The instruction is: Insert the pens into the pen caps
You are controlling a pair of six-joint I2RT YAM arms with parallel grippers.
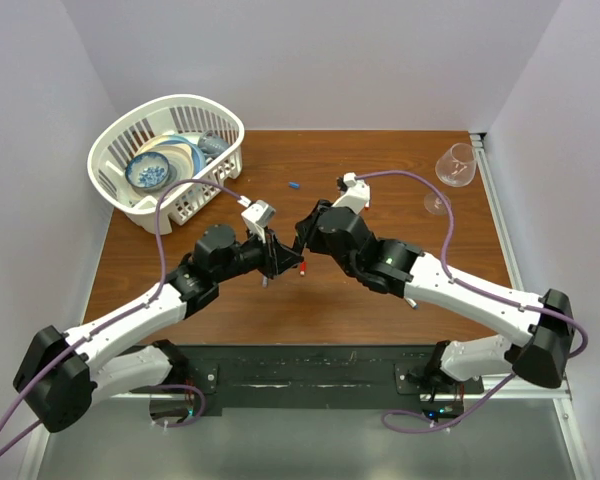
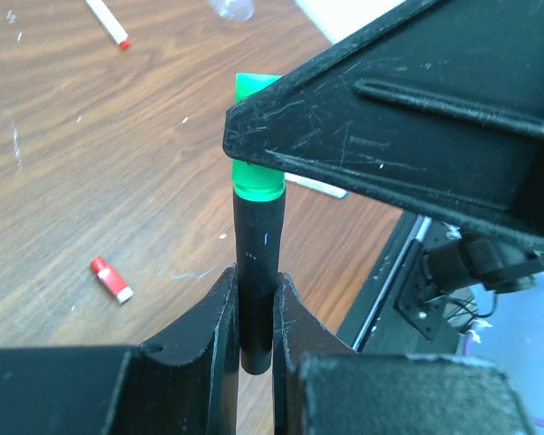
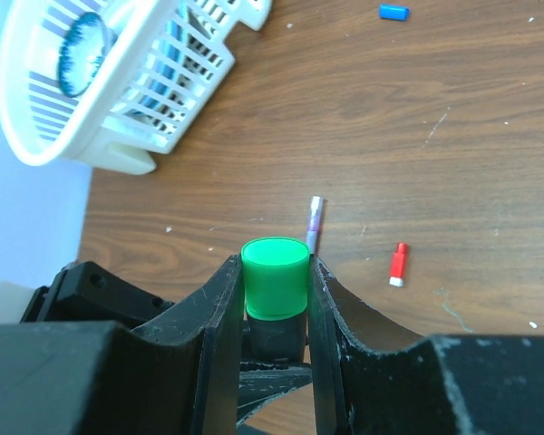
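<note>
On brown table (image 1: 380,300), between pale walls, working in mid-air above the centre. Clamping the left gripper (image 2: 254,294) tight round the lower barrel of the black marker (image 2: 256,236), with the rest of it standing out beyond the fingers. Pinching the green cap (image 3: 275,281) in the right gripper (image 3: 274,263), closed on its sides, with the black barrel showing just beneath. Bringing the two together end to end, cap apparently already over the tip; not being able to tell whether fully home. Judging the step in hand as the final push.

Doing it well:
- keeping cap and barrel on one line
- pressing straight along the barrel rather than across it
- bracing the left grip firmly against sliding
- avoiding any twist likely to cock the cap
- easing off only after feeling a firm stop

Leaving for later a red cap (image 3: 398,264) and a thin purple pen (image 3: 315,220) lying near each other, a blue cap (image 3: 393,12) farther off toward the basket (image 1: 180,98), and a white pen (image 2: 107,23) with red tip, all loose on the wood
</note>
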